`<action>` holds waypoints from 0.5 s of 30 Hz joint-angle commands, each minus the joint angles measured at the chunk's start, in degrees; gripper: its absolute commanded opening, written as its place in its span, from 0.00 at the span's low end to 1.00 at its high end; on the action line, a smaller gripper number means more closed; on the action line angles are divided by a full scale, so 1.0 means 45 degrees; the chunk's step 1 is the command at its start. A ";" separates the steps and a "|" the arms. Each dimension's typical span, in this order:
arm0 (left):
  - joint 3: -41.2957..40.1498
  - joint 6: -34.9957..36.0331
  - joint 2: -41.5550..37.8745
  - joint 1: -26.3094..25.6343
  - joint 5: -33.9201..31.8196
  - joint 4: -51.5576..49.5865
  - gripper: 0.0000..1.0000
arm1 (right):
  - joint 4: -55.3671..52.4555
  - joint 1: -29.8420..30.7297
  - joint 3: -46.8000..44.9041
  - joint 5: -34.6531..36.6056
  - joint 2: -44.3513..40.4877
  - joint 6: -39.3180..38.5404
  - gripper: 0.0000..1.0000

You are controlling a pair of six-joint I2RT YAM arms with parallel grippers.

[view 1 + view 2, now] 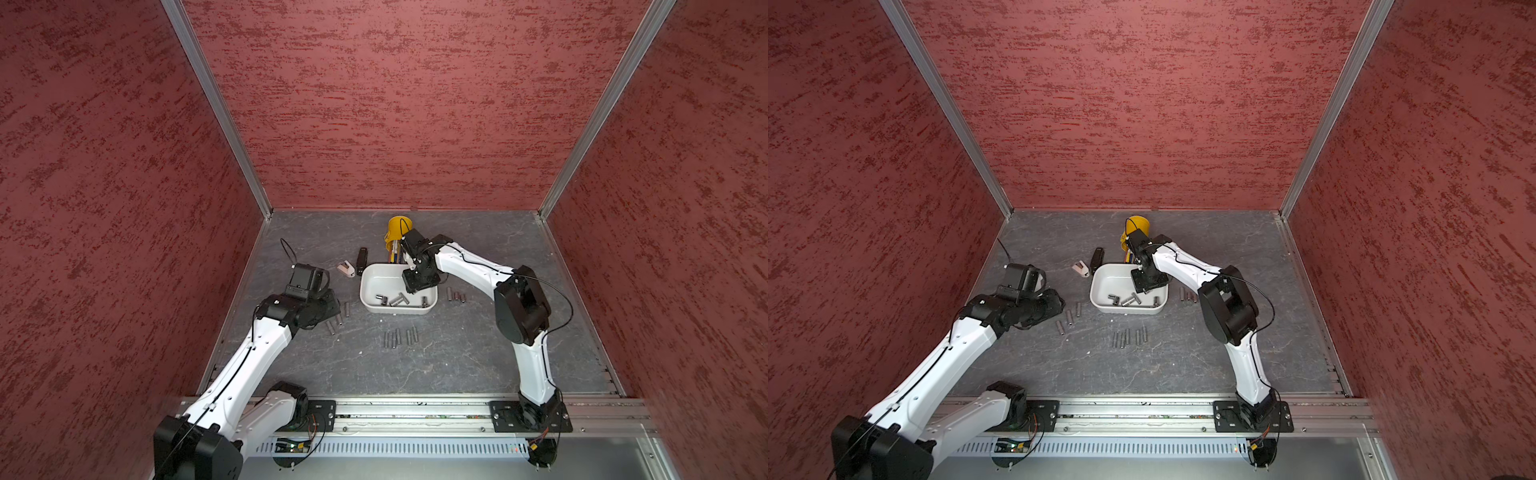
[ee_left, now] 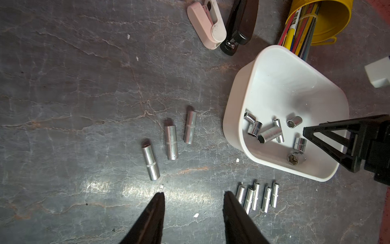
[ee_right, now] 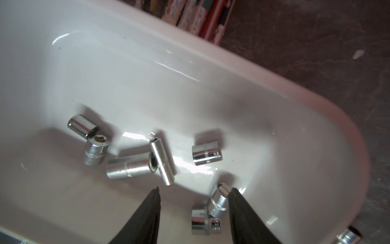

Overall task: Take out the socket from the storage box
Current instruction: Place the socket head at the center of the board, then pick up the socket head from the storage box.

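Right jaws are hovering apart, empty, above sockets (image 3: pixel 206 155) in the storage box (image 1: pixel 374 282). Left jaws are gaping empty over the bench (image 2: pixel 84 84).

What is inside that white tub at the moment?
Seven shiny metal sockets lie loose on the floor of the white tub. The right gripper hangs open above them, and its black fingers cover a patch of the floor near one end.

Socket (image 3: pixel 349 237) cut off by the frame edge — apparently outside the storage box (image 3: pixel 211 90).
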 commanded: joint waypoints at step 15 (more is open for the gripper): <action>0.0111 0.0358 -0.0114 0.0047 0.0286 0.0131 0.49 | -0.0422 0.0100 0.1527 0.0628 0.2073 -0.0347 0.53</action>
